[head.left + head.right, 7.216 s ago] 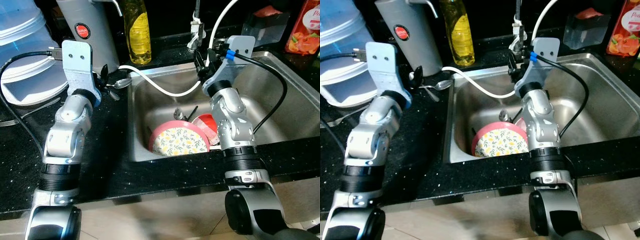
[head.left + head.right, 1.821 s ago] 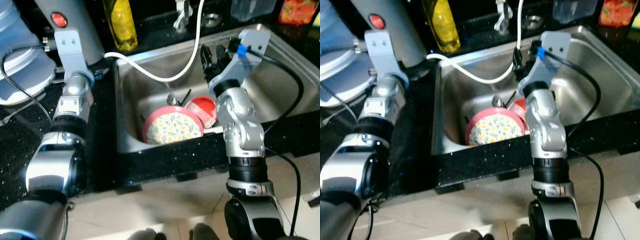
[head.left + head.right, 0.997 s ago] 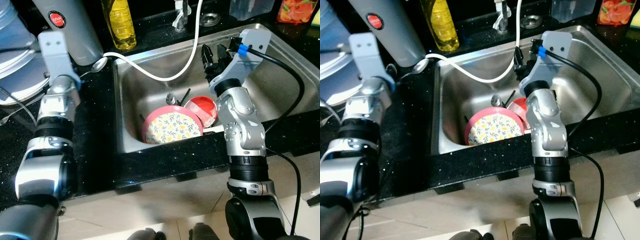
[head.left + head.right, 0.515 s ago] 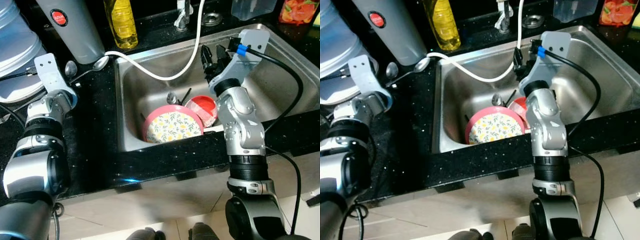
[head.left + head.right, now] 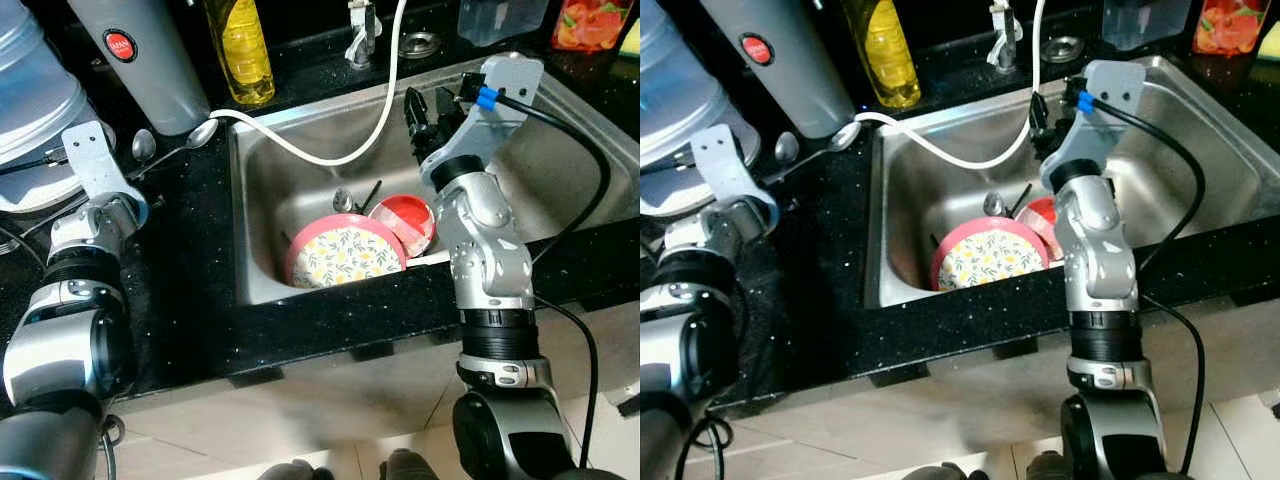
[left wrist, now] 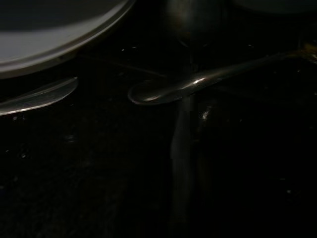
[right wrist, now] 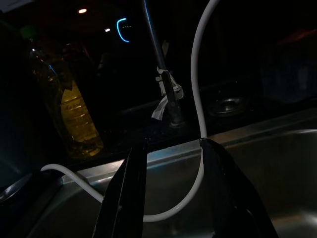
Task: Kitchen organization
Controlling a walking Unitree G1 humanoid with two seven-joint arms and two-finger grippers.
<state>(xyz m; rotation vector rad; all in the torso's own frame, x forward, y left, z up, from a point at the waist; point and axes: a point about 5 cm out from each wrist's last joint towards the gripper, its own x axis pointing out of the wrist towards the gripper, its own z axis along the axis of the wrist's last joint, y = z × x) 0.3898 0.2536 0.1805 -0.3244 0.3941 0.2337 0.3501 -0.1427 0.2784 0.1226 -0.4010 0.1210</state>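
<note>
A pink-rimmed floral plate [image 5: 345, 255] leans in the steel sink [image 5: 580, 180], with a red bowl [image 5: 405, 215] and a spoon [image 5: 343, 198] behind it. Two more spoons [image 5: 143, 145] [image 5: 200, 132] lie on the black counter by the sink's far left corner; the left wrist view shows one of them [image 6: 168, 91] dimly. My left gripper [image 5: 105, 165] is down at the counter just short of these spoons, under its wrist bracket. My right gripper [image 7: 173, 148] is open and empty above the sink's back part [image 5: 428, 100], pointing at the white hose [image 7: 198, 89].
A grey flask [image 5: 140, 60], a yellow soap bottle [image 5: 238, 50] and the tap [image 5: 360, 30] stand along the back. A stack of clear plastic tubs [image 5: 30, 90] and a white plate rim [image 6: 49, 44] are at the left. The hose [image 5: 330, 150] crosses the sink.
My left arm has come down to the counter beside the flask and spoons. The right arm has stayed over the sink. The camera has shifted a little.
</note>
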